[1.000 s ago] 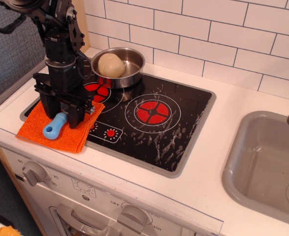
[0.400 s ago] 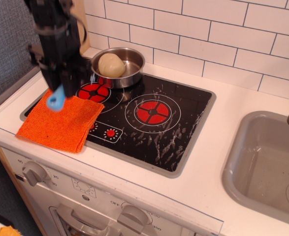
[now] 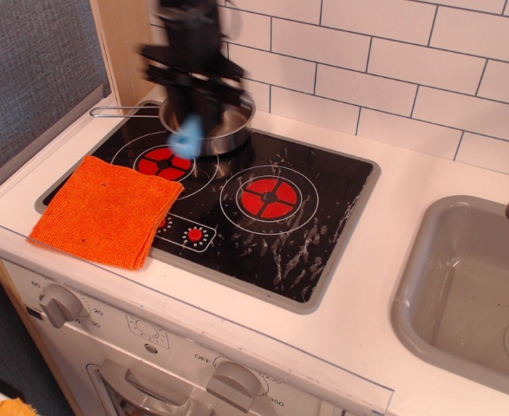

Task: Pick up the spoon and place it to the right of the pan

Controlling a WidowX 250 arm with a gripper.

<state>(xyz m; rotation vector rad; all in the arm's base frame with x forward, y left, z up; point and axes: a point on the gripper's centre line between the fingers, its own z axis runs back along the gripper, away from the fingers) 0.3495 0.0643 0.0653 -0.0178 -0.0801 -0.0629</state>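
Observation:
My gripper [image 3: 193, 117] is blurred from motion and hangs in the air in front of the pan. It is shut on the spoon [image 3: 185, 137], whose light-blue handle sticks out below the fingers; the grey bowl is hidden. The shiny steel pan [image 3: 228, 130] stands at the back left of the hob, mostly hidden behind the gripper. Its long thin handle [image 3: 120, 110] points left.
An orange cloth [image 3: 107, 210] lies over the front left corner of the black hob [image 3: 280, 234]. A red burner ring [image 3: 270, 198] is right of the pan. A grey sink [image 3: 471, 295] is at the right. A white tiled wall runs behind.
The gripper lifted the spoon off the orange cloth and carried it up and to the right, from the hob's left edge to in front of the pan.

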